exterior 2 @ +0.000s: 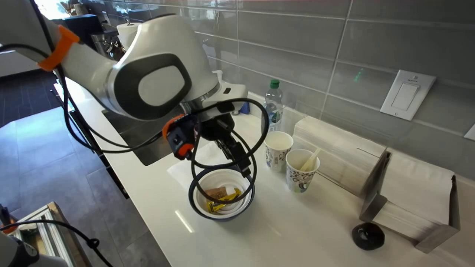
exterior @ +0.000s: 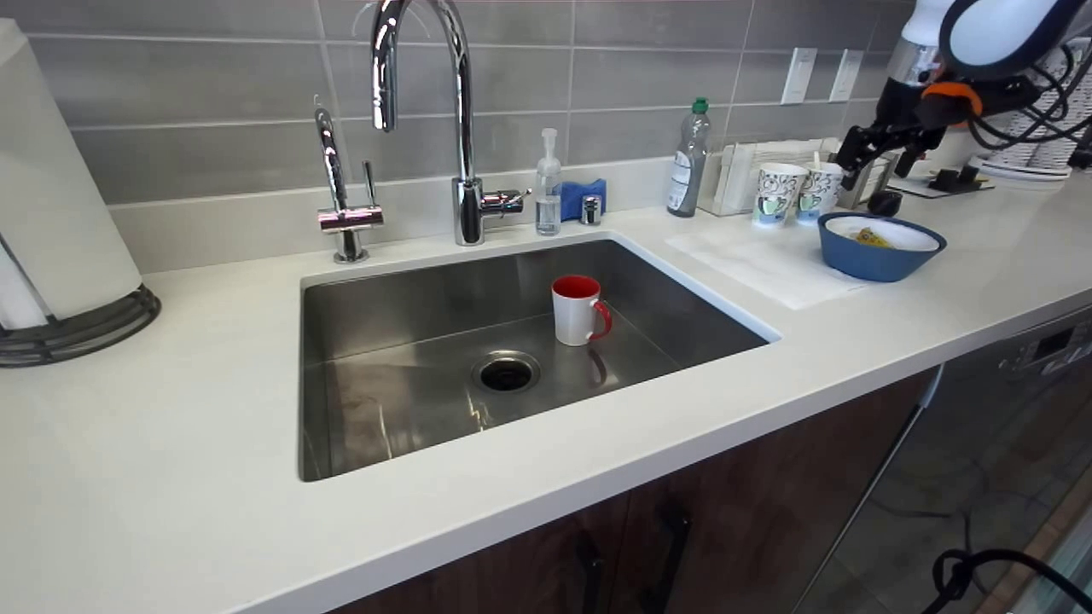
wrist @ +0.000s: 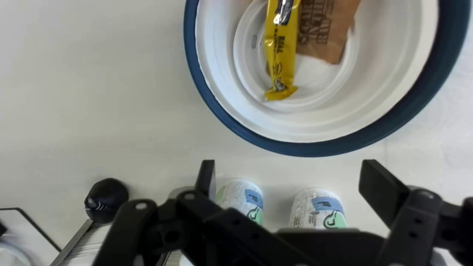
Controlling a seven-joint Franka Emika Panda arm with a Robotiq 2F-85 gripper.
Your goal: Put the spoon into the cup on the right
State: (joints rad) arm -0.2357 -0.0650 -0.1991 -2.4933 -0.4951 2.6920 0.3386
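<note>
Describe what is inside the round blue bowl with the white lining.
A slim yellow packet and a brown paper sugar packet, above a round, white, lid-like piece. Whatever sits directly beneath the packets is covered.

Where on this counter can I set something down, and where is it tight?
Bare counter shows between the paper towel roll and the sink, and between the blue bowl and the black round object. It looks crowded around the two paper cups: close together, napkins on their wall side, the bowl opposite, the open gripper hanging near.
</note>
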